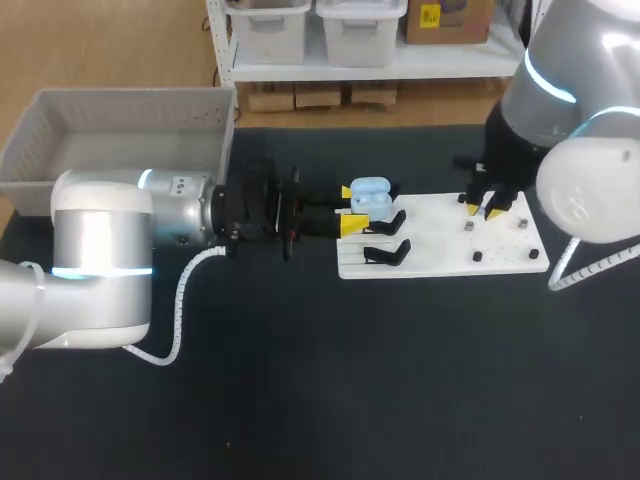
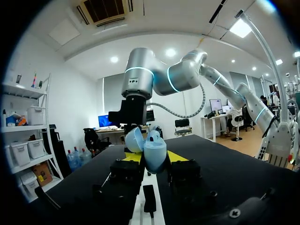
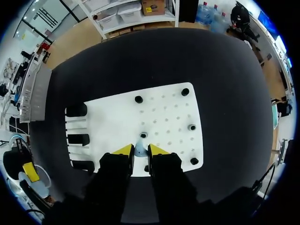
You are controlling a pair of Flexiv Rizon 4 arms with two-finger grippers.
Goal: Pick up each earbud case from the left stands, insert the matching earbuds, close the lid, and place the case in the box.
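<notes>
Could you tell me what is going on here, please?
The left gripper holds a pale blue case, lid open, by the stands on the white board. The right gripper is down at the board, shut on a small earbud. The grey box sits behind the left arm.

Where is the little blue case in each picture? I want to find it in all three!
Head view: the blue case, lid up, is between the left gripper's yellow tips, at the white board's left end.
Left wrist view: the case is in the middle, held in that gripper.
Right wrist view: too small to tell.
Shared landmark: the white board.
</notes>
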